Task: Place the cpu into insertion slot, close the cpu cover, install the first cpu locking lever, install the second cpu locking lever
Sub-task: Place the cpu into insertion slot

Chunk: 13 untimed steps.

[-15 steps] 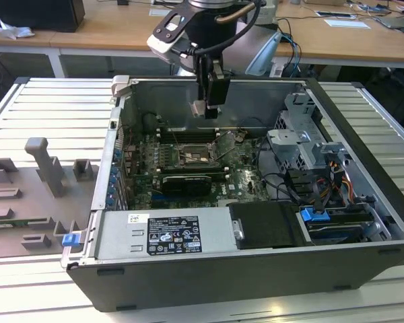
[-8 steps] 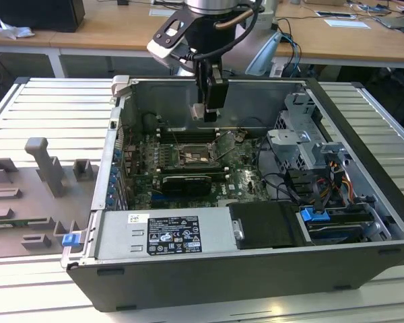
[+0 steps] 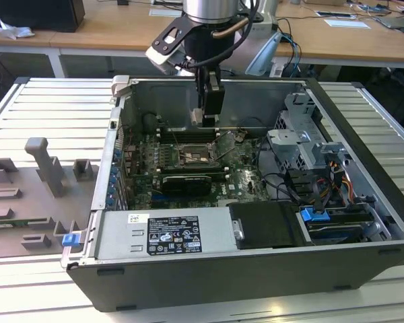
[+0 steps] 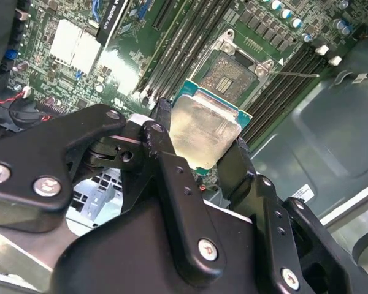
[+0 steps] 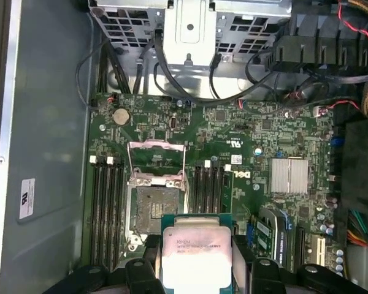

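**Desk:** What did the exterior view show?

**Photographer:** A single arm reached down into an open computer case (image 3: 363,145) that lay on a slatted metal table (image 3: 47,101). Its gripper (image 3: 203,118) hung above the green board, with the cpu (image 3: 196,118) a pale sliver at its tip. The insertion slot (image 3: 191,156) sat below it on the board, with open air between the two. Grey fixture blocks (image 3: 47,171) stood on the table toward the exterior view's left.

**Desk:** And the second wrist view?

**Photographer:** The black fingers (image 4: 162,125) were clamped on opposite edges of the cpu, silvery top facing the camera. Beyond it the slot lay bare, its dark centre uncovered, with long black memory slots (image 4: 184,43) on either side.

**Desk:** The first wrist view?

**Photographer:** The chip was pinched at the gripper's tips, close to the slot but not seated in it. The cpu cover (image 5: 156,160) was swung open and sat at the far edge of the slot from the chip. A coin cell (image 5: 121,114) sat past the cover, and a finned heatsink (image 5: 289,174) stood well apart, beyond the memory slots.
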Motion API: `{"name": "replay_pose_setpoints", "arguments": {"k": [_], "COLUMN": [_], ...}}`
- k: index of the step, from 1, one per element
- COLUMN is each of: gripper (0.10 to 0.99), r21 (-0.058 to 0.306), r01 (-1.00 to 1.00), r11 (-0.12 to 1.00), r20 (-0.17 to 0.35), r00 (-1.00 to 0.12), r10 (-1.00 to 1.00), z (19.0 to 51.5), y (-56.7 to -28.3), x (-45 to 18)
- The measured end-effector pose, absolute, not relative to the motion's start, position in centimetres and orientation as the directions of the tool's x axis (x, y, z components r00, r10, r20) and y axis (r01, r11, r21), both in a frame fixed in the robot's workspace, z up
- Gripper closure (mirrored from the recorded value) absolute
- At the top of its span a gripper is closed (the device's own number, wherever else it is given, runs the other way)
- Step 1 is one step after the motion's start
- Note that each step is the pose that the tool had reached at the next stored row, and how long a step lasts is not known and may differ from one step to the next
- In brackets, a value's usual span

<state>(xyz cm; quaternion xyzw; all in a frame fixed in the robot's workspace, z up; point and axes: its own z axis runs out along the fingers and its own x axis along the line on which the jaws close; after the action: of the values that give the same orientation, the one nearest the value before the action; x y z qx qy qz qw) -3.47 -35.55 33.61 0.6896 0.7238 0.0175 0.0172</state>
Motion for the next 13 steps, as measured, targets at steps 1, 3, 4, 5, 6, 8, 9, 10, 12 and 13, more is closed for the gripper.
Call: {"name": "replay_pose_setpoints", "arguments": {"k": [1, 3, 4, 5, 6, 8, 9, 10, 12, 13], "gripper": [0.545, 0.545, 0.545, 0.545, 0.545, 0.545, 0.545, 0.545, 0.545, 0.545], "r21": [0.049, 0.049, 0.049, 0.049, 0.049, 0.049, 0.049, 0.049, 0.049, 0.049], "r01": [0.998, 0.998, 0.998, 0.998, 0.998, 0.998, 0.998, 0.998, 0.998, 0.998], "r11": [0.048, 0.048, 0.048, 0.048, 0.048, 0.047, 0.047, 0.047, 0.047, 0.047], "r20": [-0.001, -0.001, -0.001, -0.001, -0.001, -0.001, -0.001, -0.001, -0.001, -0.001], "r00": [-0.048, -0.048, -0.048, -0.048, -0.048, -0.047, -0.047, -0.047, -0.047, -0.047], "r10": [0.999, 0.999, 0.999, 0.999, 0.999, 0.999, 0.999, 0.999, 0.999, 0.999], "z": [33.4, 33.2, 32.9, 32.9, 32.7, 32.6, 32.5, 32.4, 32.2, 32.1], "y": [-35.6, -35.6, -35.5, -35.5, -35.6, -35.5, -35.6, -35.6, -35.5, -35.6], "x": [-3.5, -3.5, -3.5, -3.5, -3.5, -3.5, -3.5, -3.5, -3.5, -3.5]}}
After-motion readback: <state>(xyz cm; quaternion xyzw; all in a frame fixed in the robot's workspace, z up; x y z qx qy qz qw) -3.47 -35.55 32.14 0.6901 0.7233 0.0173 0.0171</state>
